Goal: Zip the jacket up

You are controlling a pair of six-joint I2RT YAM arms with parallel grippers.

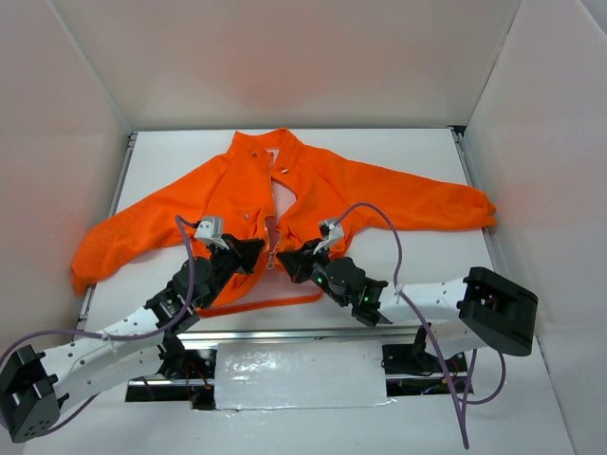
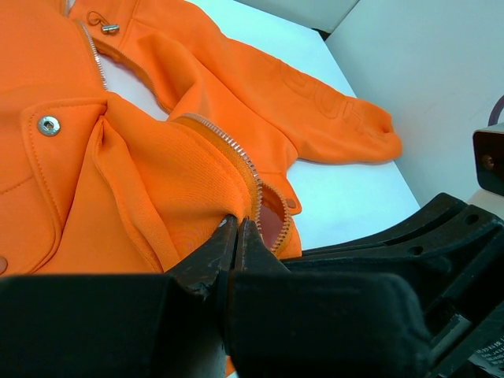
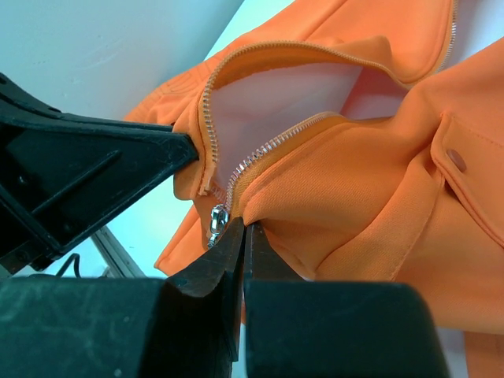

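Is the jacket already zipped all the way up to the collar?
No, in the top view the jacket gapes open at the front, with pale lining showing in the gap.

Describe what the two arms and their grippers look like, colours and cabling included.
Both the left arm and right arm have white tubular links and bulky black joint housings. A purple cable loops along each. The left gripper and right gripper are black, with tapered wedge-shaped fingers, and a small grey camera box sits on each wrist.
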